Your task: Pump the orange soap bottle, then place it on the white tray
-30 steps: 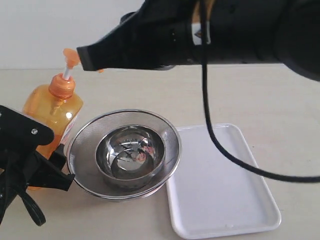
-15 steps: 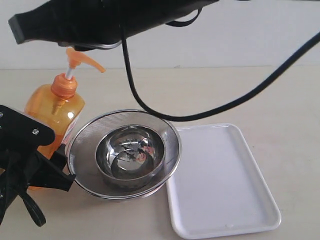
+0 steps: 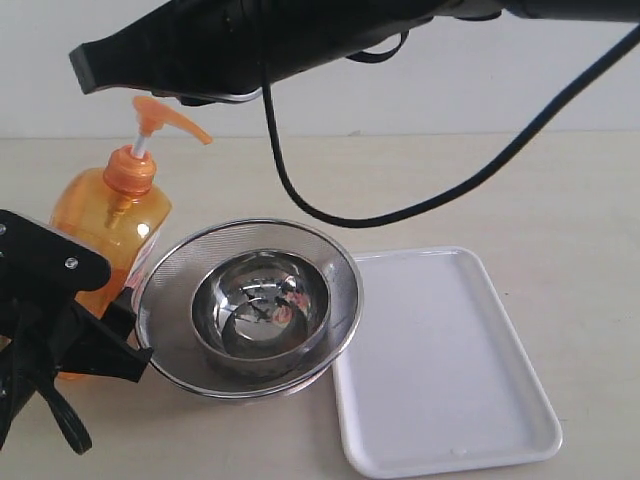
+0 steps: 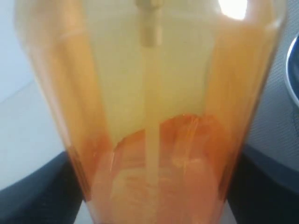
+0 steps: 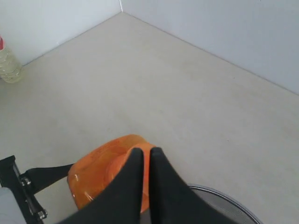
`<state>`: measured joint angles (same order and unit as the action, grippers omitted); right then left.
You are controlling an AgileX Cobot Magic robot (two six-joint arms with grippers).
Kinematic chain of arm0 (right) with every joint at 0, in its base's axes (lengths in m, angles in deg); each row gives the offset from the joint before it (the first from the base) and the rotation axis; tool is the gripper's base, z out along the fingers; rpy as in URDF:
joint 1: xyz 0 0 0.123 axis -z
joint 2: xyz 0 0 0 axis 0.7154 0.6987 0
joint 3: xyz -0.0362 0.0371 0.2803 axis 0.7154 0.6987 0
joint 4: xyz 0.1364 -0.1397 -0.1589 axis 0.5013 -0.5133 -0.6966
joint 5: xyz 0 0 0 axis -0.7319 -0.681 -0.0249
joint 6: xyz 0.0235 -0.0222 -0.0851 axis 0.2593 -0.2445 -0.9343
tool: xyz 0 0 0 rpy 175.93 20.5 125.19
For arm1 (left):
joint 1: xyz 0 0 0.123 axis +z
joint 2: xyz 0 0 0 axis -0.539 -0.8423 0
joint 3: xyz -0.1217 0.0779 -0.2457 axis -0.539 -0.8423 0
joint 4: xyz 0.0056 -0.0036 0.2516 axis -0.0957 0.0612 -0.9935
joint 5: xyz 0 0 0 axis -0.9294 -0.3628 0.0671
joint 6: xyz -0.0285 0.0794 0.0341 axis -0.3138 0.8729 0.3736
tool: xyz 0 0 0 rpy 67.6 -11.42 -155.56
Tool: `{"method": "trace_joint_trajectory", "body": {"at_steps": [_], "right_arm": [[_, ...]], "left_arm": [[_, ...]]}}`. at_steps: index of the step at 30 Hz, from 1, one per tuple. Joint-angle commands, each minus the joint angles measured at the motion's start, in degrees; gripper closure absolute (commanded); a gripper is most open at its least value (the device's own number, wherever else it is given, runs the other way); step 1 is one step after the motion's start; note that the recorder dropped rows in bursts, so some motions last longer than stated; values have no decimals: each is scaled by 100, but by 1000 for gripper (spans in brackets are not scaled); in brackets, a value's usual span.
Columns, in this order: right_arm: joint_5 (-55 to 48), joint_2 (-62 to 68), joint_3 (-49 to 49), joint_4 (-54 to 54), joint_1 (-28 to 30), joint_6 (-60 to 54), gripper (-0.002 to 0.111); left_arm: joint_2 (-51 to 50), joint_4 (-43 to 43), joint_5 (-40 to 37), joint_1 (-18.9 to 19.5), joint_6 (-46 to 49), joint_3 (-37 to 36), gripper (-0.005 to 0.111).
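The orange soap bottle (image 3: 108,222) stands upright at the left, its pump head (image 3: 152,111) raised on a white stem. My left gripper (image 3: 98,335) is shut on the bottle's lower body. In the left wrist view the bottle (image 4: 154,116) fills the frame between my dark fingers (image 4: 35,198). My right gripper (image 3: 84,66) hangs shut just above the pump head, and I cannot tell if it touches. From the right wrist, the shut fingertips (image 5: 135,154) cover the pump, with the bottle (image 5: 93,175) below. The white tray (image 3: 440,360) lies to the right.
A round steel mesh strainer (image 3: 170,270) holding a steel bowl (image 3: 260,305) sits between the bottle and the tray, touching the tray's left rim. The right arm's black cable (image 3: 400,215) hangs over the table. A small clear bottle (image 5: 7,63) stands far off by the wall.
My right gripper swung up and to the left from beside the pump head, then came back a little to the right and lower. The bottle and left gripper stayed put.
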<state>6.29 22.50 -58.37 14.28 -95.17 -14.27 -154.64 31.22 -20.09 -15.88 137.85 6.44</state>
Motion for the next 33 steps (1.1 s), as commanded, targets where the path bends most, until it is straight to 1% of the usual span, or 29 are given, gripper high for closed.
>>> {"method": "trace_joint_trajectory", "body": {"at_steps": [1, 5, 15, 20, 26, 33], "right_arm": [[89, 239, -47, 8, 31, -48, 107], [66, 330, -47, 12, 31, -48, 107], [-856, 355, -47, 136, 31, -48, 107], [-895, 355, -33, 136, 31, -2, 107], [-993, 394, -33, 439, 31, -144, 107], [-1107, 705, -33, 615, 18, -274, 107]], "left_arm": [[14, -215, 255, -21, -112, -19, 102], [14, -239, 255, -21, -111, -19, 102], [-197, -452, 292, -21, -262, -19, 102], [-197, -452, 319, -21, -337, -19, 102], [-197, -510, 331, -21, -383, -19, 102], [-197, -562, 331, -21, -397, -19, 102]]}}
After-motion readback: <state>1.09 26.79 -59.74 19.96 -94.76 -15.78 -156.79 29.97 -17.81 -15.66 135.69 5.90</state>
